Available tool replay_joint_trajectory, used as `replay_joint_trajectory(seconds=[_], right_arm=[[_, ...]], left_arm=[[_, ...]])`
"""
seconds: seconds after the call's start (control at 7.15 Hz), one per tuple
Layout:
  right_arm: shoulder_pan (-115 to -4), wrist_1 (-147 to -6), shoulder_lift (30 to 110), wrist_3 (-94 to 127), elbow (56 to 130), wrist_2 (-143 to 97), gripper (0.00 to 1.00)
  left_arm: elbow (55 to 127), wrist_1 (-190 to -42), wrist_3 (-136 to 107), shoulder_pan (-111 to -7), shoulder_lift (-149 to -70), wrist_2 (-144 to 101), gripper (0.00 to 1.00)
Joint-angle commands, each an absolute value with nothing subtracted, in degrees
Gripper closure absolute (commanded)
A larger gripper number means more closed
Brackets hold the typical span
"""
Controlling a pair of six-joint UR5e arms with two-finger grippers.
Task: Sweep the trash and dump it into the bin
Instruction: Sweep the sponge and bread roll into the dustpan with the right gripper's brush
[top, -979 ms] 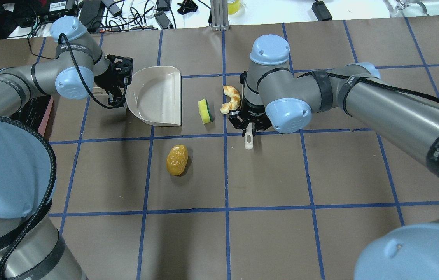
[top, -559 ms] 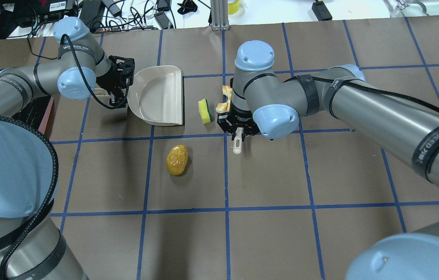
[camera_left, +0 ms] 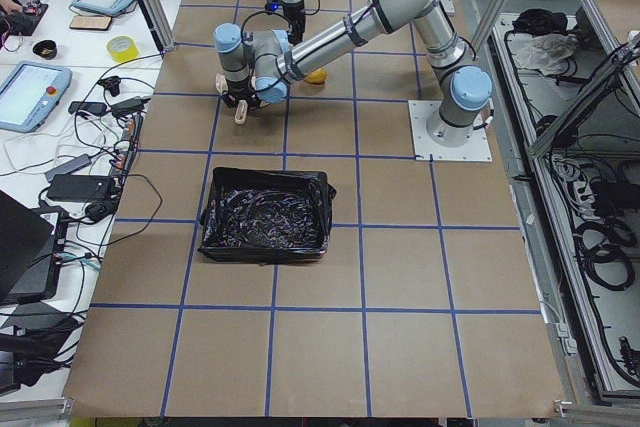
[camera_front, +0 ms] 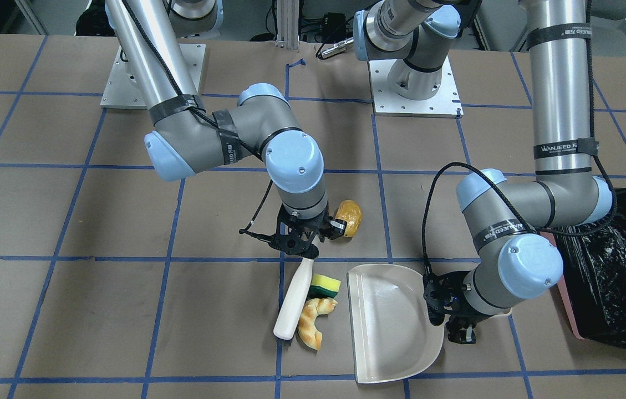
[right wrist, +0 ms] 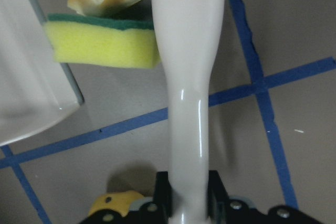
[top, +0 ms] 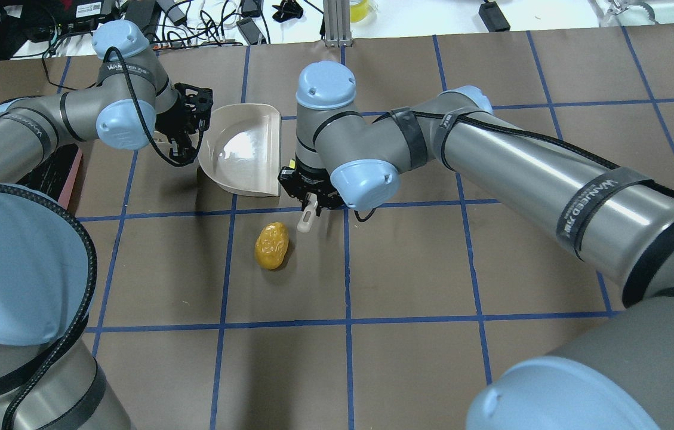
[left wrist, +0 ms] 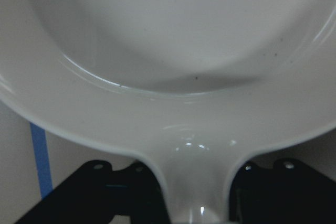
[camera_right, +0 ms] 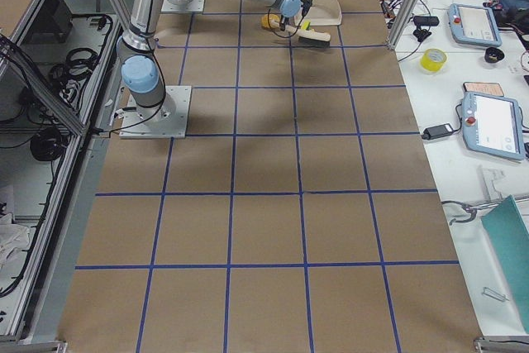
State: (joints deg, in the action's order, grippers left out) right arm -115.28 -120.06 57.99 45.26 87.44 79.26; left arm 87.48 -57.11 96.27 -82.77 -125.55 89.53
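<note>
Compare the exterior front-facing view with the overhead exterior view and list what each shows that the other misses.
Only front-facing: the sponge and croissant, lying between the white sweeping tool and the dustpan. Only overhead: the cable clutter along the top edge; there the right arm covers that trash. Both: the dustpan, the potato lump, the tool in the right gripper.

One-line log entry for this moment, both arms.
right gripper: shut on sweeper | sweeper: against sponge and croissant, near dustpan mouth | left gripper: shut on dustpan handle | potato lump: unswept | dustpan: empty
</note>
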Motion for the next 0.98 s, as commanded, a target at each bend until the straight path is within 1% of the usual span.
replay_joint_trajectory(seconds=[0.0, 0.42, 0.84], right_arm=[[-117.9, -120.0, 54.0, 52.9, 80.7, 76.0, 1.0], [-120.3, -119.4, 49.9, 60.9, 72.6, 73.2, 1.0], [-120.3, -116.6, 50.3, 62.5, 69.8, 71.7, 1.0]], left_arm=[[87.5, -57.1, 96.2, -83.2, -125.6, 90.0, 1.0], [87.5, -57.0, 96.2, -83.2, -125.5, 89.9, 1.0], [87.5, -57.0, 96.2, -83.2, -125.4, 89.7, 1.0]])
